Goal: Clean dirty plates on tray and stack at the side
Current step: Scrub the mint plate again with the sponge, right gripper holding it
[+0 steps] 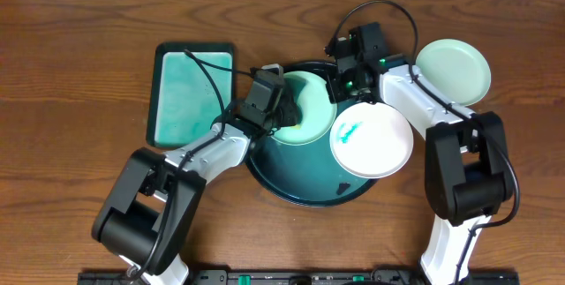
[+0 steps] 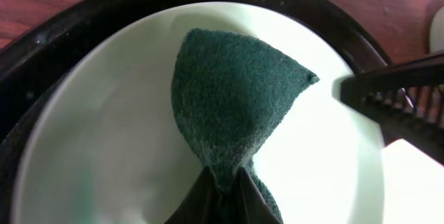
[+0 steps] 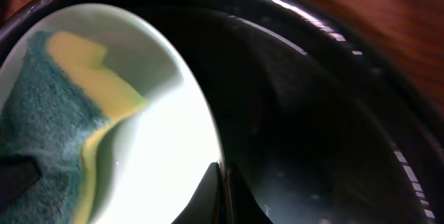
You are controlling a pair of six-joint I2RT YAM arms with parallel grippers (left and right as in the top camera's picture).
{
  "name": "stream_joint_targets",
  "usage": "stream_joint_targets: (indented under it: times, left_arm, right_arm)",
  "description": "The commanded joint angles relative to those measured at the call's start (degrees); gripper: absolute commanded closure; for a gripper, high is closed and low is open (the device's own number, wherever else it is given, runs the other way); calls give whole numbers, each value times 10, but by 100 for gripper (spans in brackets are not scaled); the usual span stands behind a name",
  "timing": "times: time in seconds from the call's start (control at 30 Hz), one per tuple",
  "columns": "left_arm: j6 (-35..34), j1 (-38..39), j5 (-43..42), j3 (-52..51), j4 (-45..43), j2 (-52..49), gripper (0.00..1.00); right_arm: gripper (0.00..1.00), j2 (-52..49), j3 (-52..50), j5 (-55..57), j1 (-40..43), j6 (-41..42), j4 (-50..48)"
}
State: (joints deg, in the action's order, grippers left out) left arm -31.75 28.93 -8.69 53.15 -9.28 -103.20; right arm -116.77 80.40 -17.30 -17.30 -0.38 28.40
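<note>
You are working on a dark brown wooden table [image 1: 71,38]. The left gripper [image 1: 278,104] has its fingers pinched tight on a dark green scouring sponge [image 2: 236,99] with a yellow backing. The sponge fans out ahead of the fingertips and lies against the face of a pale mint-green round plate [image 2: 104,127]. That plate sits inside the large round black-rimmed tray [image 1: 296,192], on its dark teal, wet-looking floor, towards the far side.

The right gripper [image 1: 342,84] has its fingers pressed together on the rim of the same plate, so you have it nipped at its edge. In the right wrist view the plate spreads away to the left of those fingers, with the sponge lying on it further left. The glossy dark floor of the tray fills the space to their right.

A small white round plate [image 1: 372,141] with a blue-teal smear lies just beside the right fingers on the near side. It overlaps the tray's right rim.

A second pale mint-green plate [image 1: 453,71] rests on the bare wood beyond the right arm, apart from the tray.

A rectangular teal tray [image 1: 194,93] lies on the table to the outer side of the left fingers, near the round tray. You cannot tell whether the two touch, because the left arm covers the gap.
</note>
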Motion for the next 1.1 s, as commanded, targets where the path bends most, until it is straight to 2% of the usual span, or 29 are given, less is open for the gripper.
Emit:
stream_joint_targets:
  times: [0.0, 0.1, 0.27, 0.57, 0.83, 0.97, 1.07]
  left_arm:
    - [-13, -2, -19, 4, -2, 24, 93]
    - [-29, 0, -25, 3, 2, 11, 93]
    - [-23, -1, -7, 3, 33, -7, 93]
    - [87, -5, 183, 3, 125, -6, 93]
    - [128, -35, 271, 4, 140, 36, 93]
    - [126, -44, 252, 5, 132, 65, 93]
    - [115, -44, 139, 5, 114, 71, 93]
  right_arm:
    - [99, -12, -4, -1, -28, 10, -2]
    - [99, -26, -4, 6, -40, 11, -4]
    - [99, -52, -4, 101, -47, 42, -2]
    - [99, -55, -4, 104, -14, 40, 9]
    - [99, -55, -4, 104, -5, 40, 18]
    - [99, -55, -4, 104, -5, 40, 18]
    - [99, -55, -4, 104, -6, 40, 18]
